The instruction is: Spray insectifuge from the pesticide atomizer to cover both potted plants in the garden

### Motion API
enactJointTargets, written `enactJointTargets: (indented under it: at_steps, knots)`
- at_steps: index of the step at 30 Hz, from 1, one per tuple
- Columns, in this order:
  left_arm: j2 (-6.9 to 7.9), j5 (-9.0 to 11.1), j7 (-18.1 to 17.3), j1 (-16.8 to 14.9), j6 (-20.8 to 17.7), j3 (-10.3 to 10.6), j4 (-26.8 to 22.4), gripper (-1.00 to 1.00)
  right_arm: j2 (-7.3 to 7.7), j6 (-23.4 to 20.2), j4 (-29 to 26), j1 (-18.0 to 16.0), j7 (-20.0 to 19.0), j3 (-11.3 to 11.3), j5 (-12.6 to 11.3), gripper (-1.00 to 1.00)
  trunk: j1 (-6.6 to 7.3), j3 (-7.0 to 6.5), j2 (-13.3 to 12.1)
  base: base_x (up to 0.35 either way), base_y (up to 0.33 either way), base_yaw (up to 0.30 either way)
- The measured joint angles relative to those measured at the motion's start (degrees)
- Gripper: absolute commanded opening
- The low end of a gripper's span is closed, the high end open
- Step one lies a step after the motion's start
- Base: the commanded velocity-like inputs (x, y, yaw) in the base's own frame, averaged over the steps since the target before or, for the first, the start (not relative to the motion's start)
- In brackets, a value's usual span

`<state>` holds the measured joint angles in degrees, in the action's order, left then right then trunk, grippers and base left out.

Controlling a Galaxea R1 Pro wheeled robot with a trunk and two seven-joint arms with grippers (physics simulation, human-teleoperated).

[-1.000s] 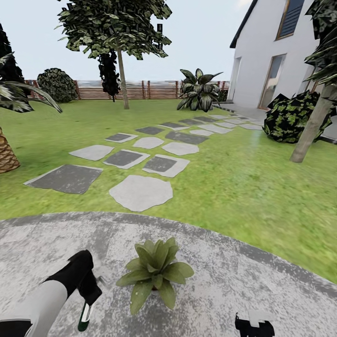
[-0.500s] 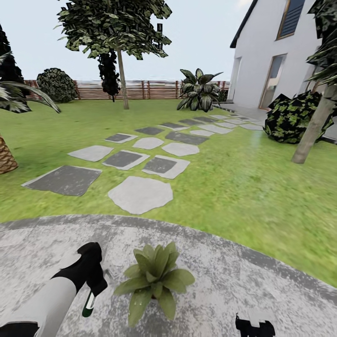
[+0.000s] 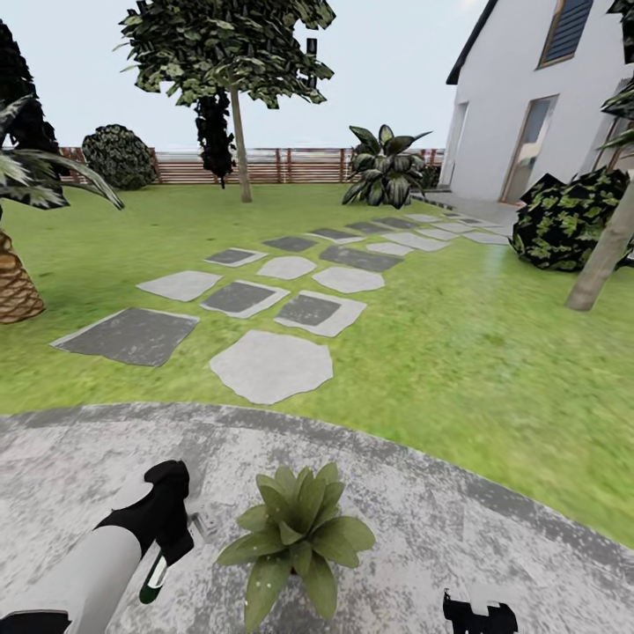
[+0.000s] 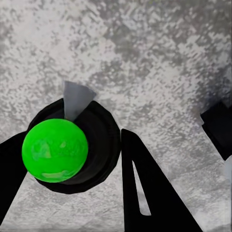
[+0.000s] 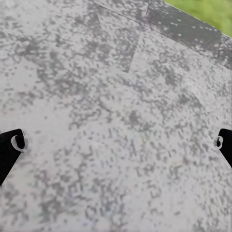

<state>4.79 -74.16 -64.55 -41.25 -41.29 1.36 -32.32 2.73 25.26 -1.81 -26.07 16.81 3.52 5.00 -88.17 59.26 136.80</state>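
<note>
L black gripper [image 4: 67, 159] clamps small dark green-black spray bottle w/ pale nozzle [image 3: 154, 575] just beside green leafy potted rosette [image 3: 298, 533] on mottled grey patio [image 3: 458, 519]; R gripper [image 5: 116, 145] fingers spread wide, nothing held.

Bright, flat, almost shadowless daylight; coarse blurry textures; wide-angle edge stretch

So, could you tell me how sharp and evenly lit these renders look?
Head view: flat, shadowless light, wide-angle bending at the edges, the lawn smeared at right. Left wrist view: the atomizer is crisp, the patio grainy. Right wrist view: paving speckled and soft, no glare.
</note>
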Motion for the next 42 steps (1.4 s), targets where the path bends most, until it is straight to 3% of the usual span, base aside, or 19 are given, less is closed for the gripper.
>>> enactJointTargets:
  at_steps: [13,25,31,42]
  knots:
    - [0.16,-0.27,0.11,1.45,-0.13,-0.56,0.64,-1.0,0.0,0.01,0.0,0.0,0.09,-0.01,-0.07,1.0,-0.03,0.43,0.0,-0.089,-0.059,0.042]
    - [1.67,-0.31,0.39,1.2,-1.96,-0.53,0.23,-1.0,0.0,0.0,0.0,0.0,0.05,-0.04,-0.01,1.0,0.0,0.97,0.0,-0.047,-0.017,0.217]
    - [1.27,-0.18,0.34,1.13,-2.06,-0.51,0.15,-1.0,0.0,0.03,0.0,0.0,0.04,-0.05,0.0,1.0,0.01,1.16,0.0,0.034,-0.008,0.094]
    - [0.76,0.33,0.27,1.04,-2.05,-0.56,-0.03,-1.0,0.0,0.11,0.01,-0.01,0.16,-0.01,-0.03,1.0,0.0,1.21,0.0,-0.027,-0.259,0.056]
